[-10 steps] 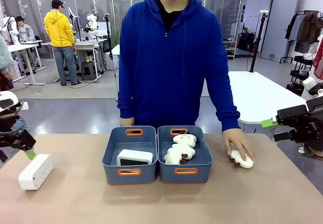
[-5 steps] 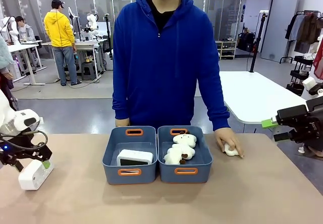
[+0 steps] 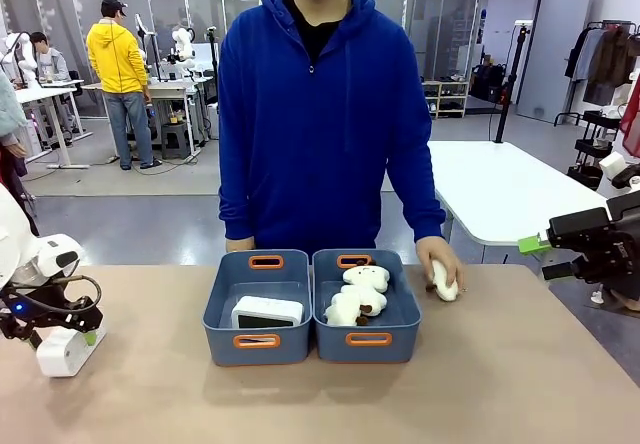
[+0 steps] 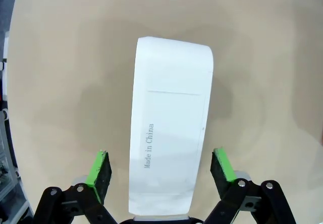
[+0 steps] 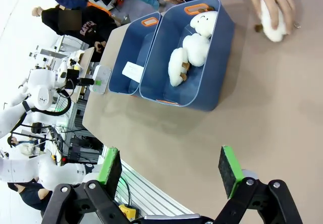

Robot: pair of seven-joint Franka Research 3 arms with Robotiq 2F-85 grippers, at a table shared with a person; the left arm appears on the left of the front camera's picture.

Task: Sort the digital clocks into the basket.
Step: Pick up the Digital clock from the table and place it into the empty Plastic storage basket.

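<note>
- Left hand stands open astride a digital clock lying on the bench, green pads clear of its sides.
- Right hand hangs wide open, empty.
- Second clock lies in the left basket.
- Beyond, a person grips a plush toy.

**Pretty sure this is a research lab, not an office**

It's a big open room with a shiny grey floor and glass partition walls along the back. There are white work tables, and a person in a yellow jacket stands at a gear-cluttered workbench.
</note>
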